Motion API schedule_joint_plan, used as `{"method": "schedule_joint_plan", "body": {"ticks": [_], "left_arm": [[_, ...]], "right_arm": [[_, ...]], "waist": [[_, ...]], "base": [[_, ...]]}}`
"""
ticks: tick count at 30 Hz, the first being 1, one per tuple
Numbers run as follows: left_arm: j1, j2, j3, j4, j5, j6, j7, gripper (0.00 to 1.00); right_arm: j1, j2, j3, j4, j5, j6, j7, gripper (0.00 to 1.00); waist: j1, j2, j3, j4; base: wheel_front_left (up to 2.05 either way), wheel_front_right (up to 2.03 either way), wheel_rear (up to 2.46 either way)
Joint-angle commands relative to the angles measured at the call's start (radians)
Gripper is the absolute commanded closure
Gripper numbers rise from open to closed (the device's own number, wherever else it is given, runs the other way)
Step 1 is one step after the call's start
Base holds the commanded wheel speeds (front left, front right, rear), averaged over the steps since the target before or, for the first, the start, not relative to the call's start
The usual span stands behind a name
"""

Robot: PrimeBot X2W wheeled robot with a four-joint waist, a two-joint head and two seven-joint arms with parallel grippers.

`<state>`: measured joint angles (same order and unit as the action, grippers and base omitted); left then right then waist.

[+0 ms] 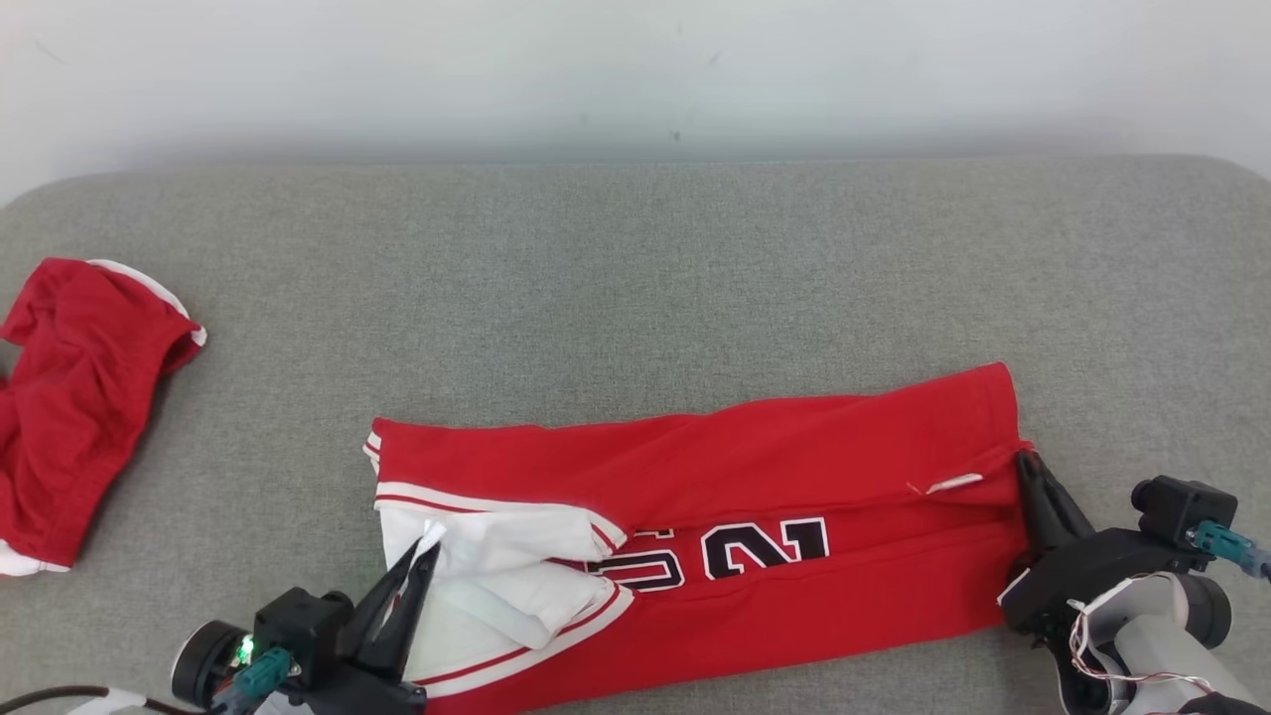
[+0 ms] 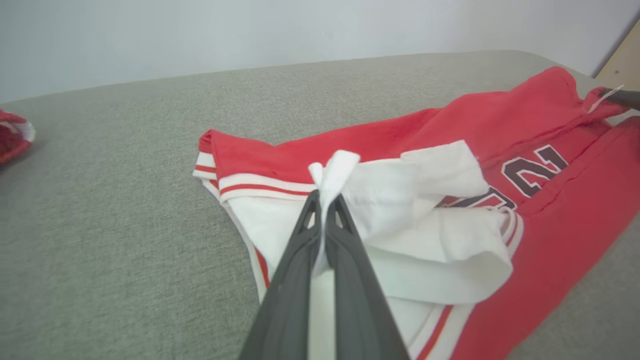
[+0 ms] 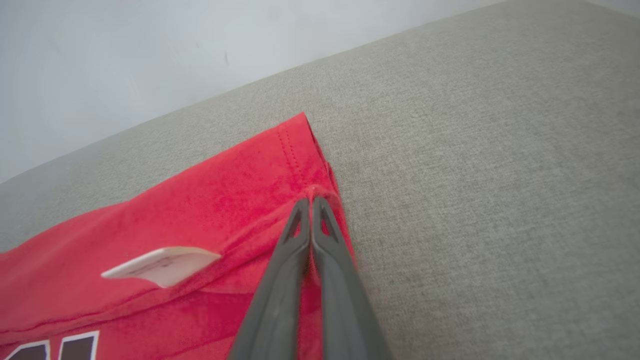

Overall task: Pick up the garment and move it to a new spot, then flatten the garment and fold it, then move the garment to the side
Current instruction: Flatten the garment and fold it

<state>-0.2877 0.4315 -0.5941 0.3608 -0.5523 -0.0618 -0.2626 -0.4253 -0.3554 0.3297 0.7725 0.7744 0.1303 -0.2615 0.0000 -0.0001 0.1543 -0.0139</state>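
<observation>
The garment [image 1: 755,477] is a red jersey with white trim and dark numbers, lying partly folded lengthwise across the grey cushion. My left gripper [image 1: 425,549] is shut on a white flap of the garment [image 2: 335,170] at its left end, the cloth pinched between the fingers [image 2: 300,240]. At the right end my right gripper [image 1: 1025,462] is shut on the red hem [image 3: 320,195], its fingertips [image 3: 302,210] pressed together over the fold. A white label [image 3: 162,262] sticks out of the seam just left of those fingers.
A second red garment [image 1: 70,397] with white trim lies crumpled at the cushion's far left edge. The grey cushion [image 1: 635,278] stretches bare behind the jersey up to a pale wall [image 1: 635,70].
</observation>
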Motion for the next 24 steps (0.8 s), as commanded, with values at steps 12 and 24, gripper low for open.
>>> {"method": "schedule_joint_plan", "body": {"ticks": [12, 24], "left_arm": [[0.120, -0.090, 0.239, -0.096, 0.148, 0.008, -0.003, 0.00], [0.286, -0.216, 0.475, -0.248, 0.309, 0.036, -0.003, 0.00]], "right_arm": [[0.056, -0.019, -0.012, -0.081, 0.006, 0.001, -0.004, 0.00], [-0.025, 0.015, -0.058, 0.107, -0.094, 0.001, 0.014, 0.00]], "waist": [[0.0000, 0.0001, -0.031, 0.013], [0.0000, 0.0001, -0.068, 0.038]], "base": [[0.00, 0.00, 0.00], [0.00, 0.00, 0.00]]}}
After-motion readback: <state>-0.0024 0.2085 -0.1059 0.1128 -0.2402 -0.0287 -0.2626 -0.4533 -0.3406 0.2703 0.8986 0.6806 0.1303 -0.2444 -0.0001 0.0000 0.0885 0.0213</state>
